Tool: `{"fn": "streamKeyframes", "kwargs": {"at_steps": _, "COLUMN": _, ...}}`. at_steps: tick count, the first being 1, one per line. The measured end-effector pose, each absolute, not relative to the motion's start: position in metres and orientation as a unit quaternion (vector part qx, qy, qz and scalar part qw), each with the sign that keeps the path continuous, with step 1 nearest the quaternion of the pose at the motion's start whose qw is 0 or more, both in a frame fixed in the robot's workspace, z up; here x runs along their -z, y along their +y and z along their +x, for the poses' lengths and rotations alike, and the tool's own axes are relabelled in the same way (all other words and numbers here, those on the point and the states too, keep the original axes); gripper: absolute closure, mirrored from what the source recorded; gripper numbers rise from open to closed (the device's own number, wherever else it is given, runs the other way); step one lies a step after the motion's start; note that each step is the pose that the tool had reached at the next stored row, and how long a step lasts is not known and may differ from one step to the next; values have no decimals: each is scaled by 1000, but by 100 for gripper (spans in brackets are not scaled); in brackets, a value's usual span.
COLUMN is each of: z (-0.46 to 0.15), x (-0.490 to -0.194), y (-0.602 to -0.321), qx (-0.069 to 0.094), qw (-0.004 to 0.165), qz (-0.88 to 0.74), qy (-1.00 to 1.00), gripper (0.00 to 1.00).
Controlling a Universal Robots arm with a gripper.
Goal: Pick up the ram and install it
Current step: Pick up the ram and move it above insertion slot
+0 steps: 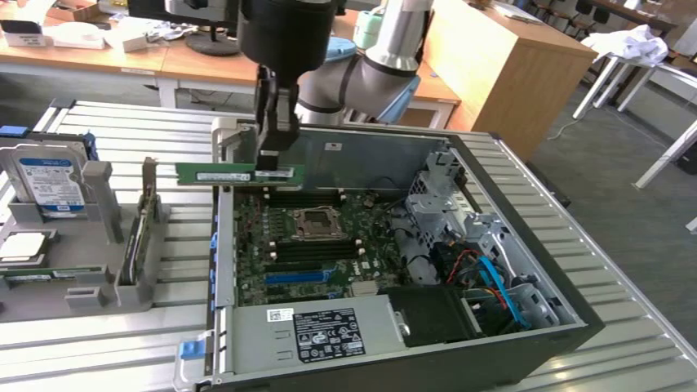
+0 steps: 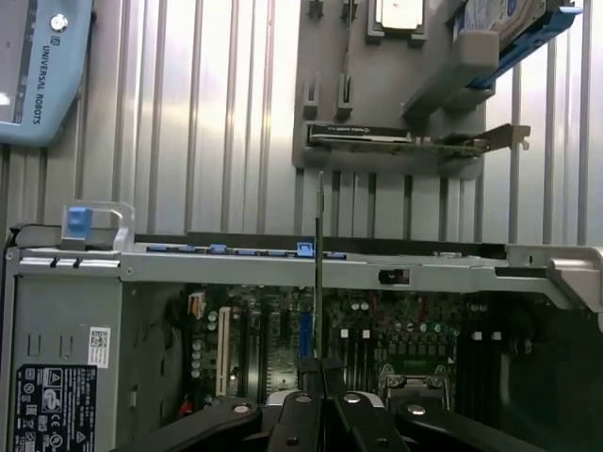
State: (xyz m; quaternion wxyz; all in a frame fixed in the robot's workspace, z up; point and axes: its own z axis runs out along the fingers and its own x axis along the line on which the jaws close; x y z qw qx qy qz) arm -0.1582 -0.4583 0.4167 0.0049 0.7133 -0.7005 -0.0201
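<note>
The ram (image 1: 218,174) is a thin green stick that hangs level above the left edge of the open computer case (image 1: 566,314), on the exterior view's left. My gripper (image 1: 277,169) is shut on one end of it, reaching down from above. In the wrist view the ram (image 2: 320,264) shows edge-on as a thin line running out from my gripper (image 2: 320,381), with its fingers (image 2: 294,414) closed around it. Below lies the motherboard (image 1: 261,269) with its CPU socket (image 1: 317,222) and long black slots (image 1: 316,249) beside it.
A grey holder (image 1: 93,282) stands on the exterior view's left of the case, carrying a blue-labelled hard drive (image 1: 49,184) and an upright card (image 1: 142,229). The power supply (image 1: 316,331) fills the case's near end, with a drive cage and cables (image 1: 490,278) on the exterior view's right.
</note>
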Motion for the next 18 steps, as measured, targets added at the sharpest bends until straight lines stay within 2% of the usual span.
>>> {"fn": "streamKeyframes", "kwargs": {"at_steps": 18, "z": -94, "x": -417, "y": -460, "qx": 20, "qw": 5, "qz": 716, "qy": -697, "gripper": 88}}
